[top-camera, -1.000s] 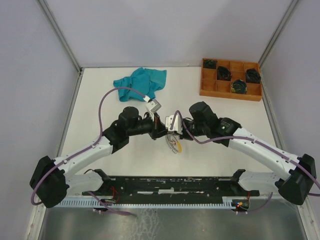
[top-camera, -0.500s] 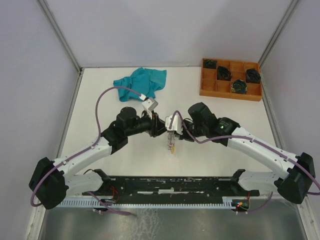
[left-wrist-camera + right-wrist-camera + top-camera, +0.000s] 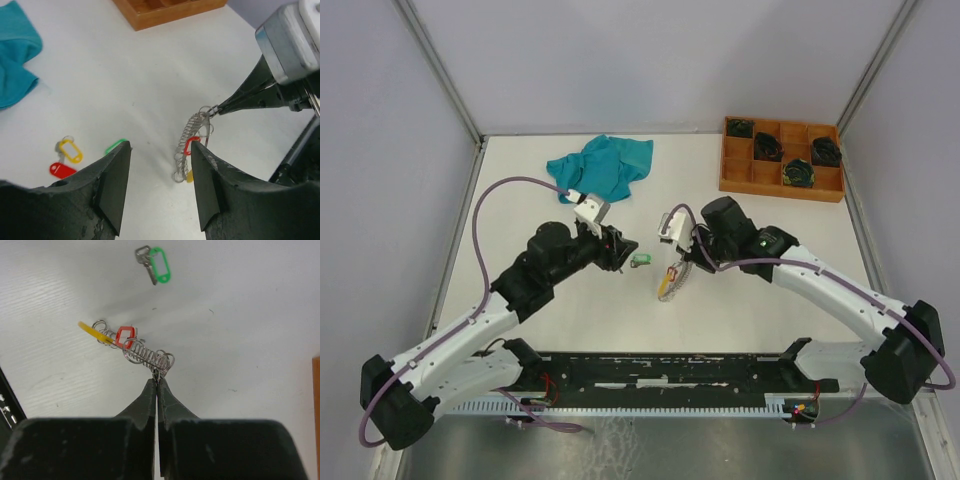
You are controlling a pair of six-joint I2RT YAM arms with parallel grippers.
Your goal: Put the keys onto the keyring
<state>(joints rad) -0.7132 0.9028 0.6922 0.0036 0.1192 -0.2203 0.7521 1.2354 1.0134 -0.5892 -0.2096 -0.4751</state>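
The right pincer (image 3: 156, 382) is pinched tight on the thin silvery wire keyring (image 3: 145, 356), which carries a red tag (image 3: 124, 335) and a yellow tag (image 3: 89, 329). The left pincer (image 3: 161, 149) stands parted and empty. Seen from above, a small silver key with a green tag (image 3: 641, 259) lies on the white desk (image 3: 771, 212) at ten o'clock from the ring.

The setting is a robotics lab test cell rather than a lived-in room. A white table (image 3: 740, 320) is boxed in by plain pale panels (image 3: 650, 60) held in aluminium struts (image 3: 442, 70). Along the table's near edge runs a black perforated mounting rail (image 3: 670, 368). A white left arm (image 3: 460, 335) and right arm (image 3: 830, 290) are bolted at that edge, trailing purple cable (image 3: 476, 232). At the table's far right corner sits a wooden compartment tray (image 3: 775, 189). A teal cloth (image 3: 605, 165) lies crumpled by its far edge.
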